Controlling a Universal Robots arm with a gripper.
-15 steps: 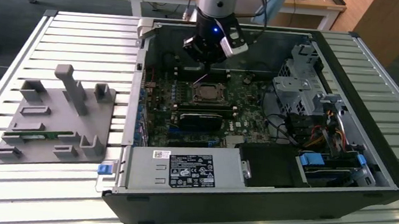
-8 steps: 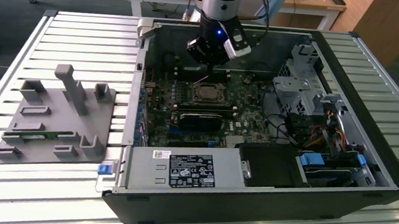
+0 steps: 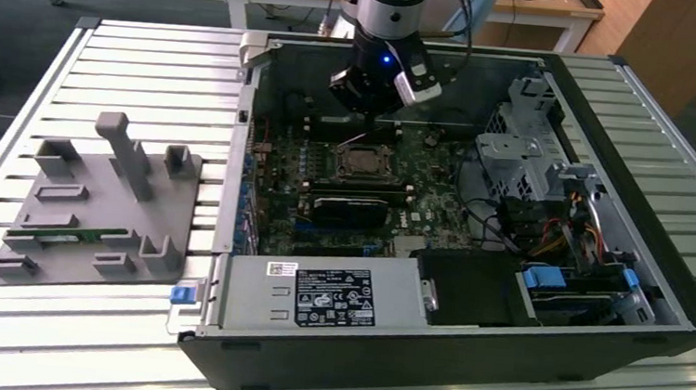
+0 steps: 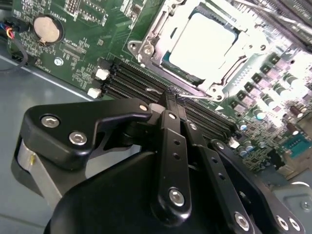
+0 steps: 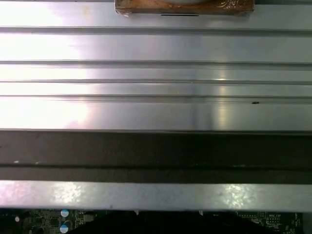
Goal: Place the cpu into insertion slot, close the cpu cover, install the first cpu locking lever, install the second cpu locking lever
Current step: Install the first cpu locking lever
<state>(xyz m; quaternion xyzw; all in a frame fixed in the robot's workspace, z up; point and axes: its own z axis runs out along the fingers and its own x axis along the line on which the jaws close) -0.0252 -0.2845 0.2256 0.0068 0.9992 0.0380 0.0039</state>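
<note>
A: Closest to my second wrist camera are my own black fingers point(image 4: 168, 146), pressed together with nothing between them. So my gripper point(image 4: 171, 97) is closed and empty.

B: Where's the cpu?

A: Already seated. In the second wrist view the cpu point(image 4: 202, 41) lies flat in the insertion slot point(image 4: 161, 61), its pale face glaring under the light. It sits just beyond my fingertips, across the dark memory slots point(image 4: 131, 78).

B: And the cpu cover?

A: The cpu cover point(image 4: 234, 66) looks like it's lying around the chip, the silver frame bordering it, though the glare keeps me from saying it's fully down. A thin lever wire point(image 4: 195, 95) runs from the socket's near corner to my fingertips, at an angle to the memory slots.

B: Anything crowding you?

A: In the exterior view my gripper point(image 3: 374, 95) hangs over the far side of the open computer case point(image 3: 460, 353), just behind the socket. A black module point(image 3: 350, 206) lies nearer the front, drive bays point(image 3: 518, 162) toward the exterior view's right, and a grey fixture point(image 3: 98, 203) well apart outside.
</note>
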